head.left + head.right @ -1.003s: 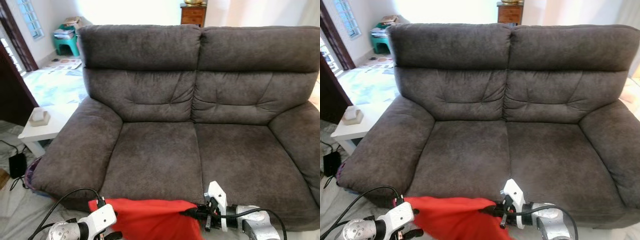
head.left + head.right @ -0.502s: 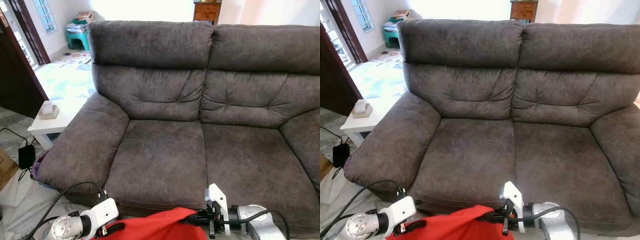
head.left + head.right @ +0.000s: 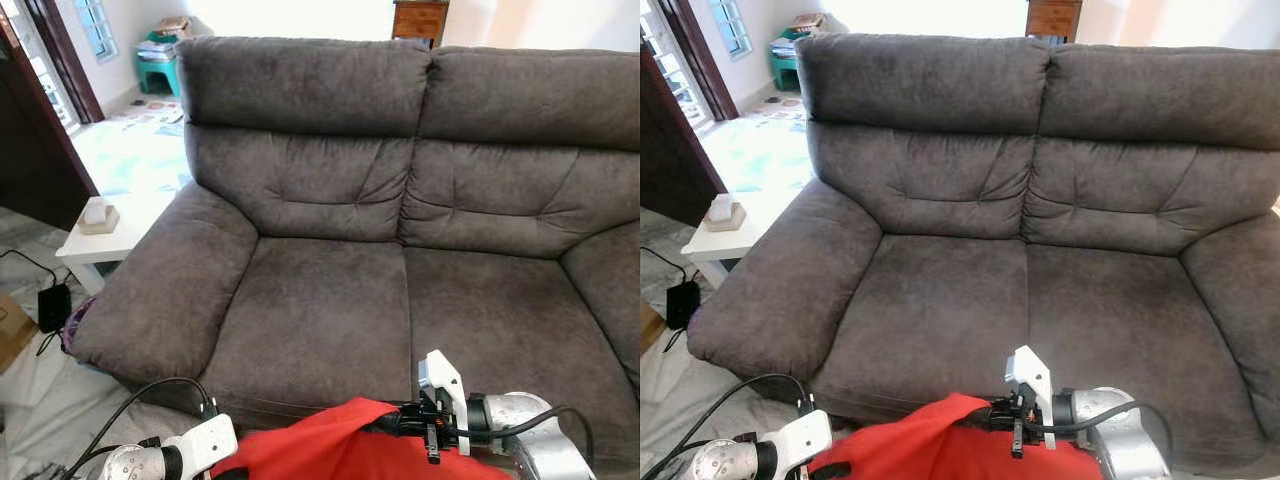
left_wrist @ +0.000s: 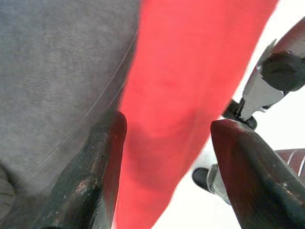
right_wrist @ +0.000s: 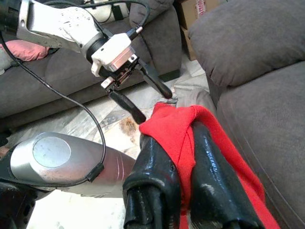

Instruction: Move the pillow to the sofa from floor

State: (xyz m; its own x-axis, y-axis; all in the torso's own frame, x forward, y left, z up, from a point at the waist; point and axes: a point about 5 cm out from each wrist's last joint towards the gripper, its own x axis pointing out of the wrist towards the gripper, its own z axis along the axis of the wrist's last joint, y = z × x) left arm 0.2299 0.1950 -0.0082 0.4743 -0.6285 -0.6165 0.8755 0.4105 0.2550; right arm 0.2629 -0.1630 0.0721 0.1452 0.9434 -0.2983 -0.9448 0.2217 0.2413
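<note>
The red pillow hangs at six o'clock, just before the grey sofa (seat bare). The right gripper is pinched on its corner; the left gripper stands parted around the cloth.

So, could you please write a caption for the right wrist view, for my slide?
Right hand pinching a fold of the red pillow beside the grey sofa, with the left hand open nearby.
</note>
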